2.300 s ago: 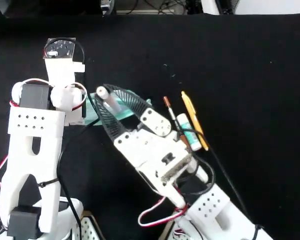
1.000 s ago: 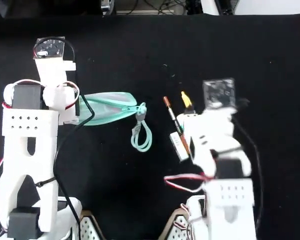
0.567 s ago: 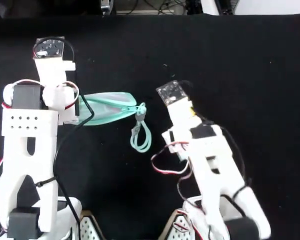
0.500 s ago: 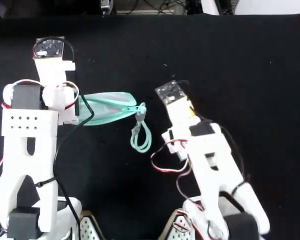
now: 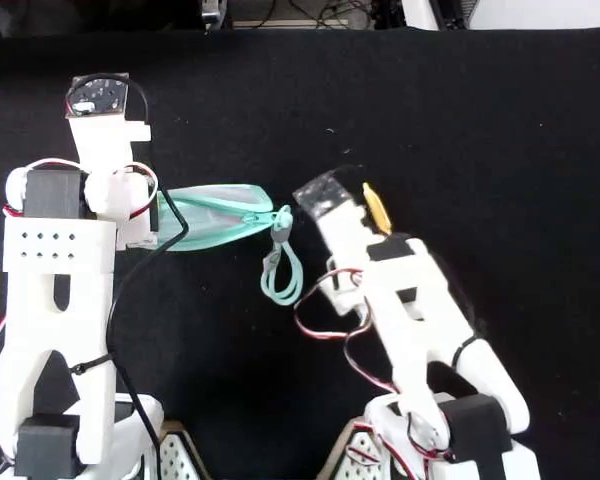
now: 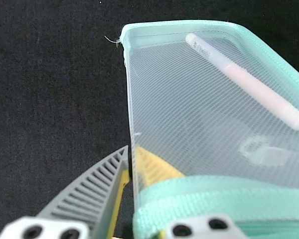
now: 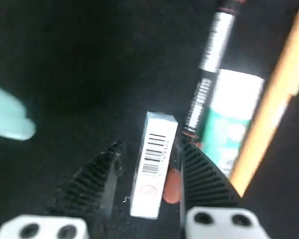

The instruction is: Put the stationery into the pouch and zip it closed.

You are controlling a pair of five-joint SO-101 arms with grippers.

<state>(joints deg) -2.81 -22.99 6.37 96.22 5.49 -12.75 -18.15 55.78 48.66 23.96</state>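
The mint-green mesh zip pouch (image 6: 199, 114), with a white-and-pink pen (image 6: 249, 82) inside, is clamped at its edge by the left gripper (image 6: 134, 162). A small white barcoded box (image 7: 153, 164) on the black table (image 5: 500, 130) is straddled by the right gripper (image 7: 152, 152), whose jaws are held apart.

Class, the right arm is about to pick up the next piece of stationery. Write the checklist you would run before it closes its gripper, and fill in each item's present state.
1. Right gripper open: ok.
2. White box lies between its fingers: ok.
3. Nothing else in the grip path: not ok; the brown pen lies close against the box, ending by one finger.
4. Left gripper grips the pouch at its edge: ok.
5. Pouch mouth unzipped and facing the right arm: cannot tell.
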